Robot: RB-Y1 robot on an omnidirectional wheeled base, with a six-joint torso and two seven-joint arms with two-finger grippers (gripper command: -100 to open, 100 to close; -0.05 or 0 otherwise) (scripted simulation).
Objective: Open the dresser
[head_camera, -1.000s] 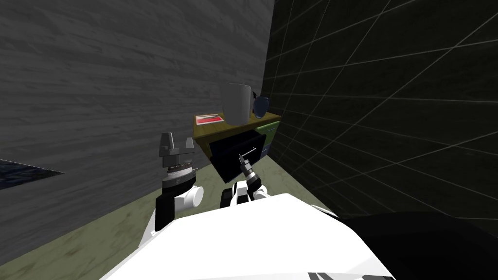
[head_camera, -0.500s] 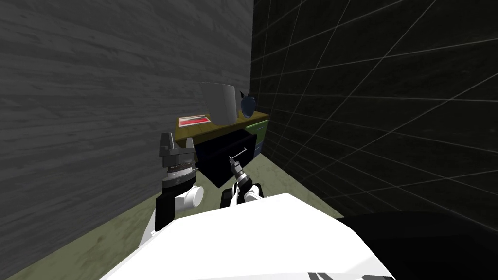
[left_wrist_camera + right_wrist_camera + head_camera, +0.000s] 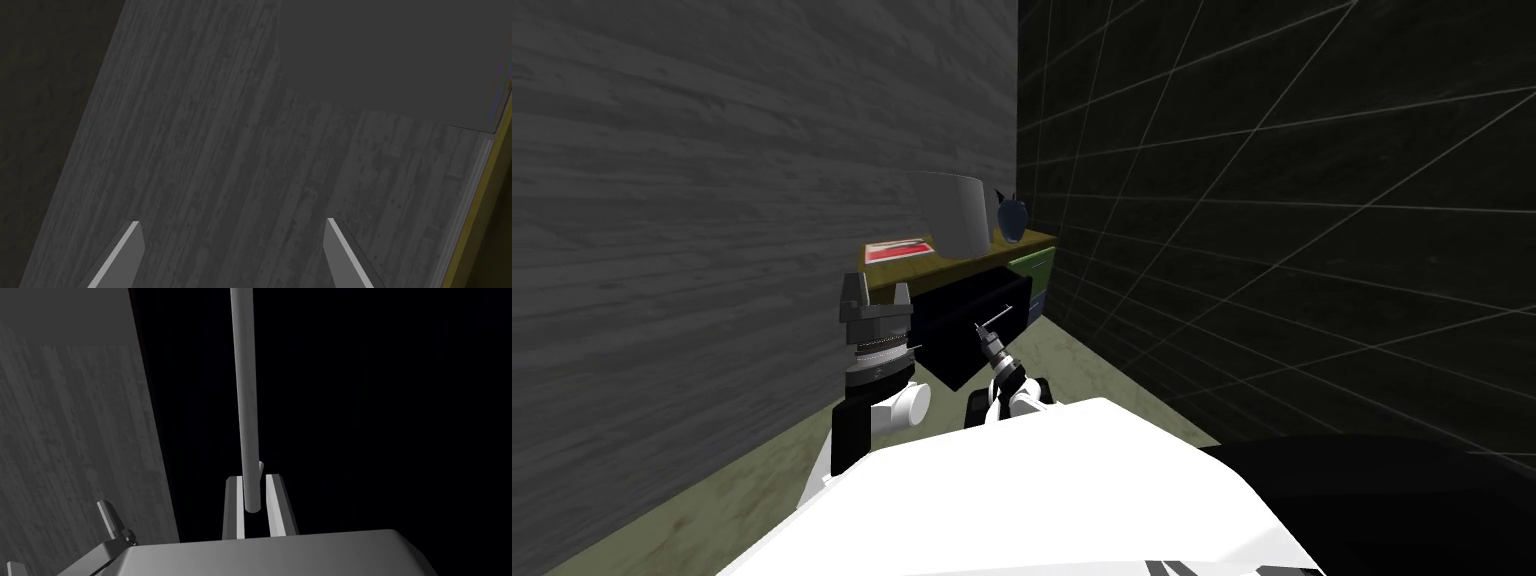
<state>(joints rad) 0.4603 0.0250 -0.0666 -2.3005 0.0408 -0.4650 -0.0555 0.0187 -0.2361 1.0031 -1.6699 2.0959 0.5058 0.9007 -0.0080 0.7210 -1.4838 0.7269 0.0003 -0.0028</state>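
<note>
One dresser [image 3: 952,263] at 12 o'clock, dark drawer [image 3: 967,322] partly out. Right hand [image 3: 251,478] nearer, fingers around the drawer's grey handle [image 3: 245,388], bar crosswise to the grip. Left hand [image 3: 232,223] at 11 o'clock, spread, empty.

White lampshade-looking cylinder [image 3: 952,212] with a dark blue round thing [image 3: 1011,218] just beside it, red-and-white flat card [image 3: 896,250] nearby, grey plank wall [image 3: 712,200] behind.
</note>
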